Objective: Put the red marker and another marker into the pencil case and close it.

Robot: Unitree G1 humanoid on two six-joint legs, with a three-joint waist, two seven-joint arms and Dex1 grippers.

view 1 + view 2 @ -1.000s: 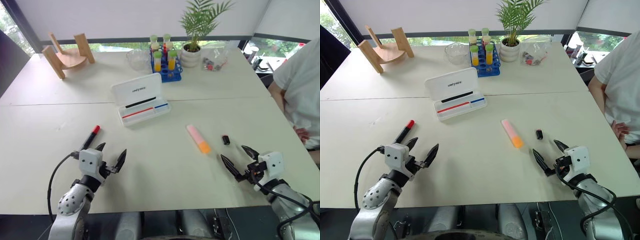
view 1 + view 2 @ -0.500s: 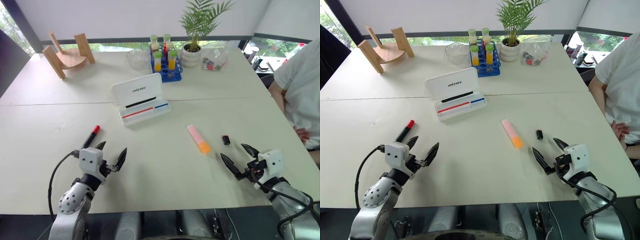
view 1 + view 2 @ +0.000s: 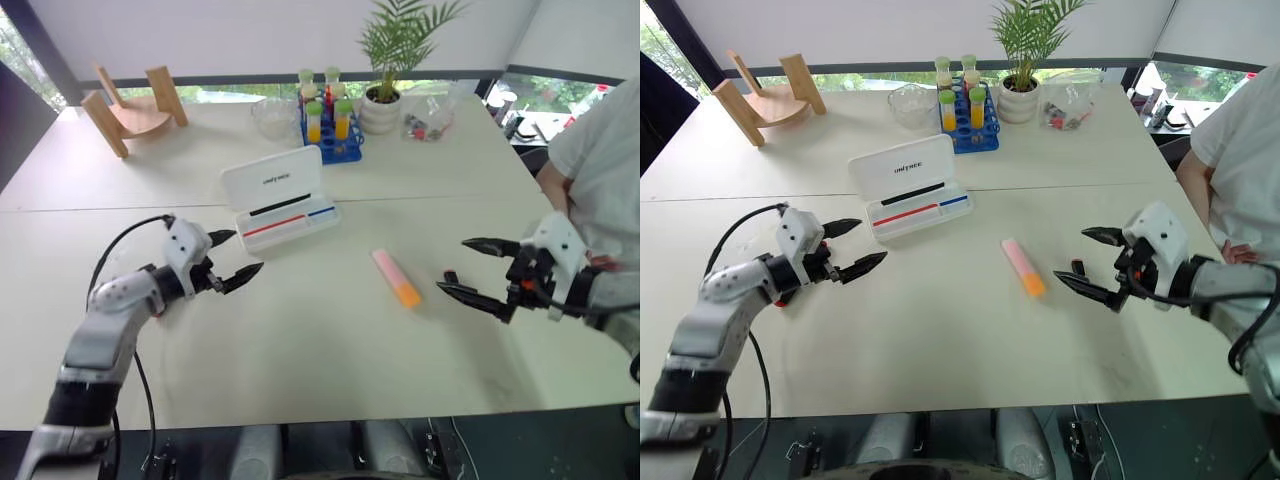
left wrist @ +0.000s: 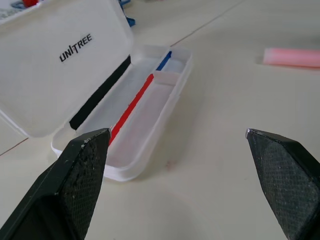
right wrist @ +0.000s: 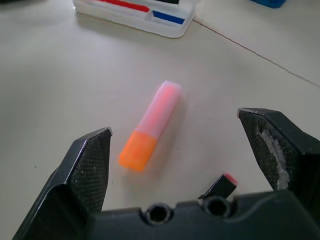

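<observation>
Two grippers hung above the table (image 3: 300,340), both empty. On the left, the left gripper (image 3: 848,248) had its jaws spread wide, holding and touching nothing, aimed toward the pencil case (image 3: 908,186) just beyond it. A speck of red showed beneath the left forearm, too hidden to tell whether it was the red marker. The pencil case lay open near the table's middle, lid tilted up, with red and blue stripes along the inner tray. Right of it, well apart, the other marker (image 3: 1023,267) lay flat on the table, pink with its orange end toward the robot. A tiny black object (image 5: 220,185) sat just right of that. Farthest right, the right gripper (image 3: 1092,262) also stood with jaws wide apart, gripping nothing, pointed at the other marker.
</observation>
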